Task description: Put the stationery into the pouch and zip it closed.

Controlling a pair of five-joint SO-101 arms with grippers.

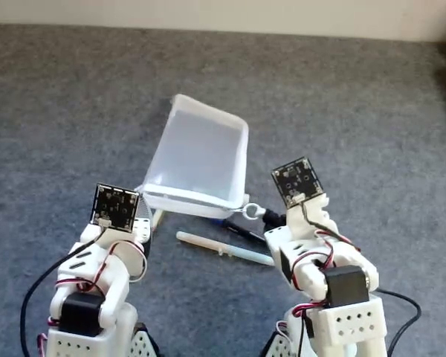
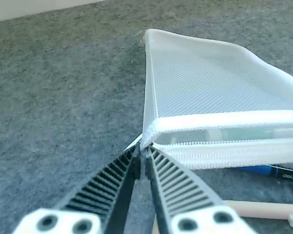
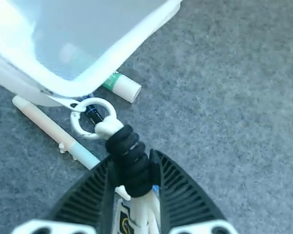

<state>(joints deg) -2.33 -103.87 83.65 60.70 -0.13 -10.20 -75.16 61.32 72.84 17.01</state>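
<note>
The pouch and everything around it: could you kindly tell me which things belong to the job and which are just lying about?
Job: mesh pouch, zip pull, cream pen, blue pen, green-and-white stick, left gripper, right gripper.
Lying about: grey carpet.

Grey tabletop [image 1: 74,97] open toward far and side edges; translucent white mesh pouch [image 1: 201,152] and cream pen [image 1: 208,244] block near-centre.

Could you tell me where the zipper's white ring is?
In the right wrist view, the white ring hangs at the pouch's corner, tied to the black cord in the right gripper, beside the cream pen.
</note>
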